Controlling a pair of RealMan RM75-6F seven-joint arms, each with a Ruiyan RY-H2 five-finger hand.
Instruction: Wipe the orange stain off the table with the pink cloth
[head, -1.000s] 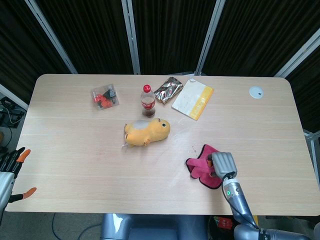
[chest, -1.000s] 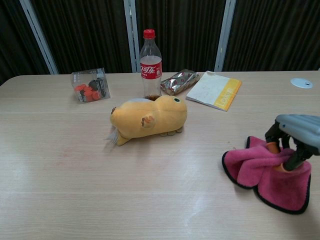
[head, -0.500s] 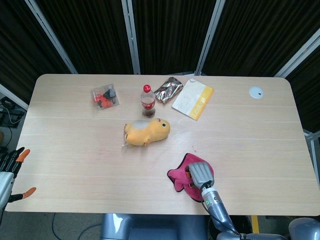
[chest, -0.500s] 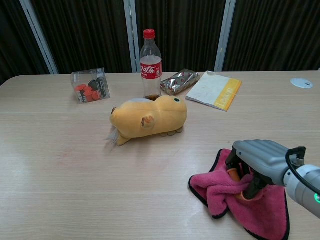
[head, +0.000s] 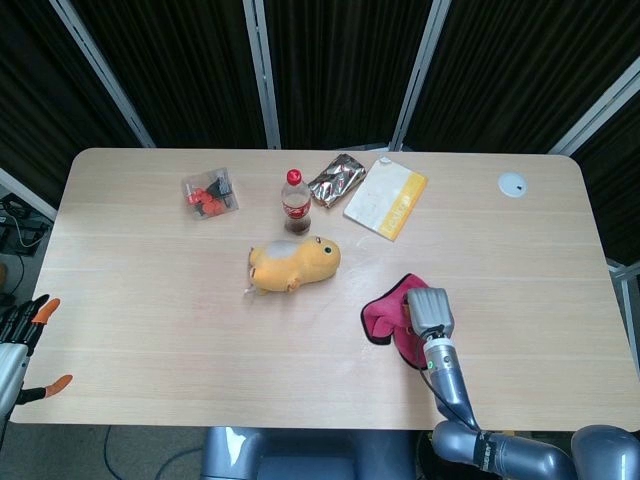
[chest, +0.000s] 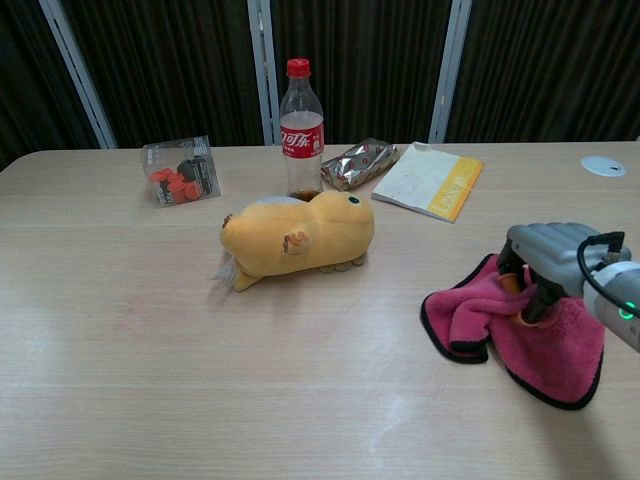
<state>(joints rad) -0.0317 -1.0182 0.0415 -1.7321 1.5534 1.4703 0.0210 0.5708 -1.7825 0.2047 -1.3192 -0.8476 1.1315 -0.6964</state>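
Pink cloth (chest: 500, 325) lies bunched on the surface (head: 150, 290), at four o'clock from the yellow plush toy (head: 293, 264); my right robot hand (head: 428, 309) presses on it, fingers grasping its folds

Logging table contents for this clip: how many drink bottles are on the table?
1. A single cola bottle with a red cap stands upright at the back of the table, just behind the yellow plush toy. No other bottle shows in either view.

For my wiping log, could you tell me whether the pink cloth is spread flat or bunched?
Bunched: the pink cloth shows raised folds under the right hand.
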